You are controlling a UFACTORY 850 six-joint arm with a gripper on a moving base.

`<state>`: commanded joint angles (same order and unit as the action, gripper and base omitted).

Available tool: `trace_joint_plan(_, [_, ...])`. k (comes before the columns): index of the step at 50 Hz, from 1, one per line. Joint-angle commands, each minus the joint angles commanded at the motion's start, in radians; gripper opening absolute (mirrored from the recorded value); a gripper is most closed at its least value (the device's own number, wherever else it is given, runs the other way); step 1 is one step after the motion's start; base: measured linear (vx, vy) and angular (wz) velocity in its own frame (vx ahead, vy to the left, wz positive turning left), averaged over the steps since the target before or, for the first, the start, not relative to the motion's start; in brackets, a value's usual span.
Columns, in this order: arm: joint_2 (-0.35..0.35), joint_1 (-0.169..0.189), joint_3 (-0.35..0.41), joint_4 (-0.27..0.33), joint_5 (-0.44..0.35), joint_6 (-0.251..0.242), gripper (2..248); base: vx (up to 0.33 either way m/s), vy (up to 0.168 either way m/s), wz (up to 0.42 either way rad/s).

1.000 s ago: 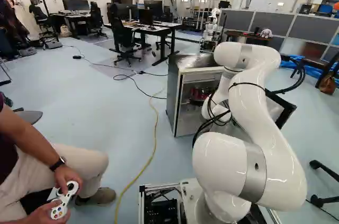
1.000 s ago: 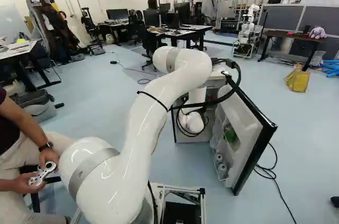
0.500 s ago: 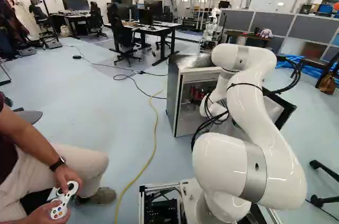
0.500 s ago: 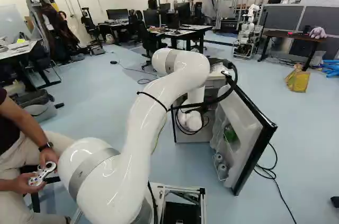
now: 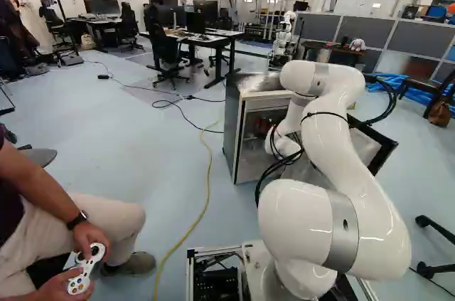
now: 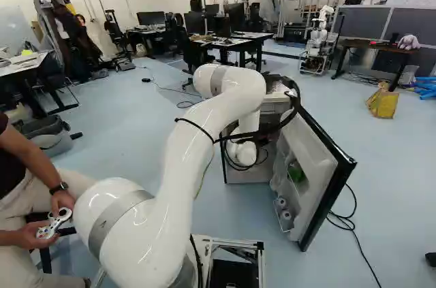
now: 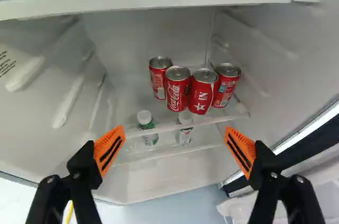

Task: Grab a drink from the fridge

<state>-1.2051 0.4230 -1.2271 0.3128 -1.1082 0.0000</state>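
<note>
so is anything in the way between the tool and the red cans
Nothing visible stands between the tool and the red cans; the two bottles sit lower, seemingly clear of that path.

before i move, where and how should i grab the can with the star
I'd take the star can around its upper body, from the fridge's open front: it stands upright there, but neighbouring cans crowd both sides, so room looks tight.

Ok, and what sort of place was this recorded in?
Probably a robotics lab or workshop: another robot stands at the back, desks hold monitors, and cables run across the open floor.
</note>
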Motion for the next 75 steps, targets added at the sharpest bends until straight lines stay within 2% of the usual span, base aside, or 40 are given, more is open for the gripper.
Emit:
trace_joint_plan(34, [-0.036, -0.045, -0.066, -0.004, 0.001, 0.000, 247, 0.000, 0.000, 0.000])
trace_joint_plan(75, [-0.108, -0.069, -0.198, -0.016, 0.001, 0.000, 247, 0.000, 0.000, 0.000])
